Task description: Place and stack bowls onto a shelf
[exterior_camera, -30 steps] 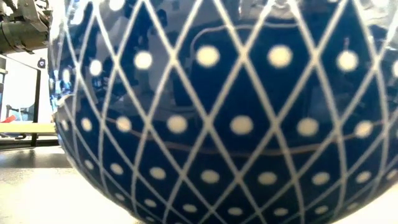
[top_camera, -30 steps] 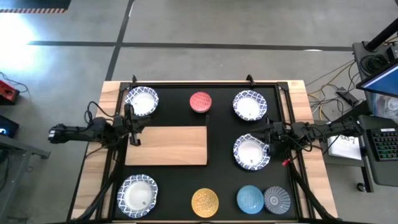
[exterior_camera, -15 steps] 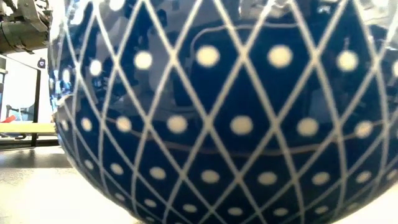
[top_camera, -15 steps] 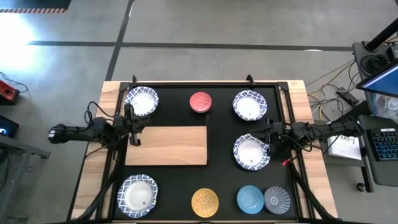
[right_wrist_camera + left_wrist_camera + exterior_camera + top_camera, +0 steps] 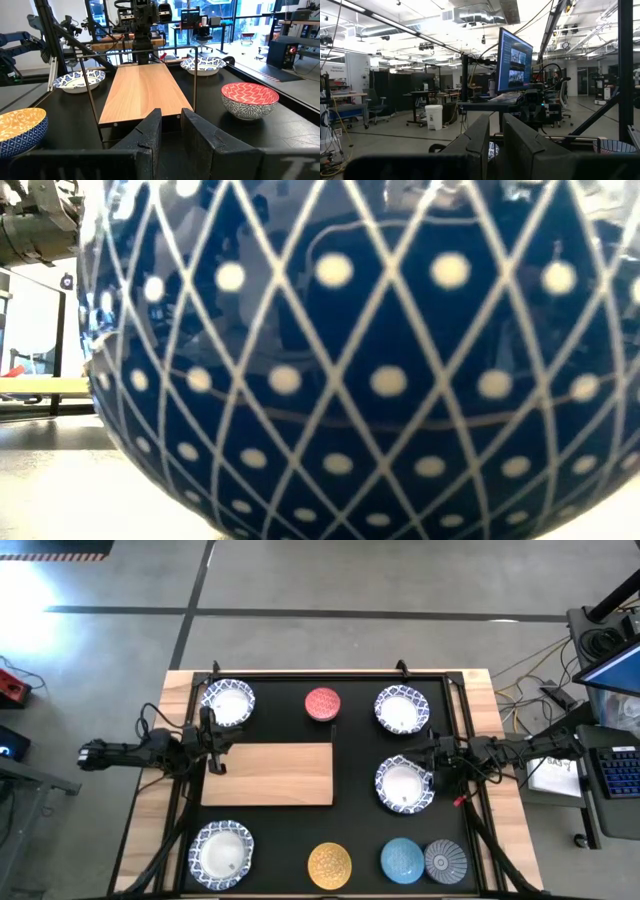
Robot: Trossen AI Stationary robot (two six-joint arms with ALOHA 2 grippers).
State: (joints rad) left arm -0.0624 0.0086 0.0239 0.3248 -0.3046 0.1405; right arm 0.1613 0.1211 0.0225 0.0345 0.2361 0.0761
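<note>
The shelf [image 5: 268,774] lies mid-table with bowls [image 5: 404,784] ringed around it, none on it.

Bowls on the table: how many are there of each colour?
White bowls with blue patterned rims: 4
Red bowl: 1
Yellow bowl: 1
Light blue bowl: 1
Grey-blue bowl: 1
Total: 8

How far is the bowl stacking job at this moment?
Nothing looks done: the shelf is bare. Nothing is in hand: the left gripper waits at the shelf's left end and the right gripper at the table's right side, holding nothing. Left: all eight bowls, including the red bowl, sit on the table.
</note>
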